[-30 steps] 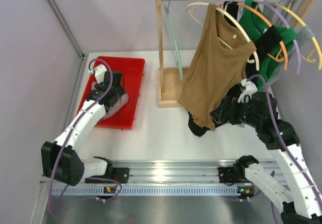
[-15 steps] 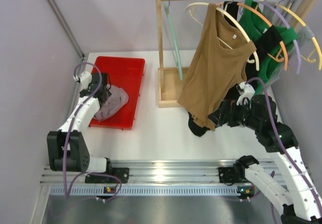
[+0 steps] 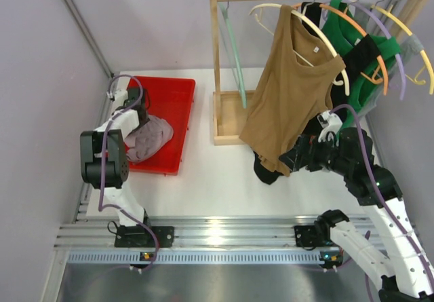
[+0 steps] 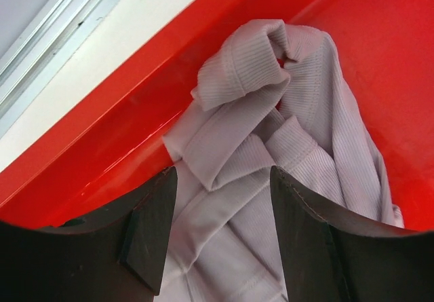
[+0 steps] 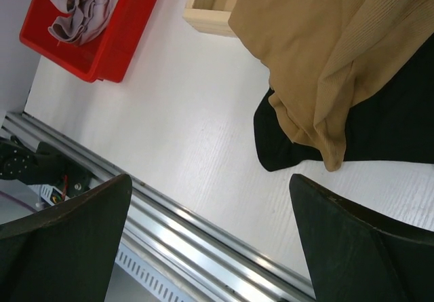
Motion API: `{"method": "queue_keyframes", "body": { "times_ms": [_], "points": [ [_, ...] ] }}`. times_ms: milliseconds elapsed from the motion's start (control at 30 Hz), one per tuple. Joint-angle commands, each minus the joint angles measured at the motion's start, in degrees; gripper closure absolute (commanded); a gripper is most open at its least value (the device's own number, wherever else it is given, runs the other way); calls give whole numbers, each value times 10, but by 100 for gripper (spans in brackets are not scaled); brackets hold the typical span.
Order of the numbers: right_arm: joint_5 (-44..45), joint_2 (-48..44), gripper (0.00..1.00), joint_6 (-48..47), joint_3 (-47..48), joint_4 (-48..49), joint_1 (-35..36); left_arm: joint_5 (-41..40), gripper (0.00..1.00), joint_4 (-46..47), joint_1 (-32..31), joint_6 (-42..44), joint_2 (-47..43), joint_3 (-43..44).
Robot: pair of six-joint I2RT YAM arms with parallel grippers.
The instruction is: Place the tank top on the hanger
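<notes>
Metal rail (image 3: 224, 237) runs along the near edge with both arm bases on it. White table (image 3: 217, 180) lies beyond it.

Right fingers (image 5: 68, 248) are wide apart and hold nothing. They hover over the table on the right, just beside the hem of the brown top (image 3: 291, 91). A black garment (image 3: 263, 172) hangs behind the brown top and shows past that hem.

Left arm is folded up at the left edge. Left fingers (image 4: 149, 234) are apart and point down into the red tray (image 3: 173, 88). Folds of the tank top (image 4: 237, 153) show between them, not clamped; cannot tell if they touch the cloth. The tank top lies crumpled in the near-left part of the tray, against its left wall.

Wooden rack (image 3: 215, 64) stands far, right of the tray. The hanger (image 3: 234, 51), mint green, hangs bare at the left end of the rod, well apart from the tank top. Next on the right, a cream hanger (image 3: 319, 34) carries the brown top. Farther right come green garments (image 3: 346, 34) and some black cloth on orange (image 3: 380, 61), lilac (image 3: 400, 64) and yellow (image 3: 426, 61) hangers, all bunched together.
</notes>
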Motion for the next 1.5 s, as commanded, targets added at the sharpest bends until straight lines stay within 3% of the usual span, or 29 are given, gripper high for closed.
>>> {"method": "queue_keyframes", "body": {
  "times_ms": [0,133,267,367,533,1033,1467],
  "points": [
    [-9,1,0,-12,-6,32,-7,-2,38,34,4,22,18,28],
    [-11,6,0,-14,-13,36,-8,-13,39,32,4,20,30,32],
    [-12,4,0,-14,-21,39,-7,-11,46,44,4,34,37,35],
    [-11,4,0,-13,-24,41,-7,-8,58,46,4,42,49,41],
    [-14,0,0,-11,-25,42,-7,9,100,45,4,60,43,49],
    [-16,8,0,-3,-10,47,-7,101,100,-24,-13,118,-161,92],
    [0,30,0,-2,28,40,-7,81,100,-111,-184,144,-350,148]
  ]
}}
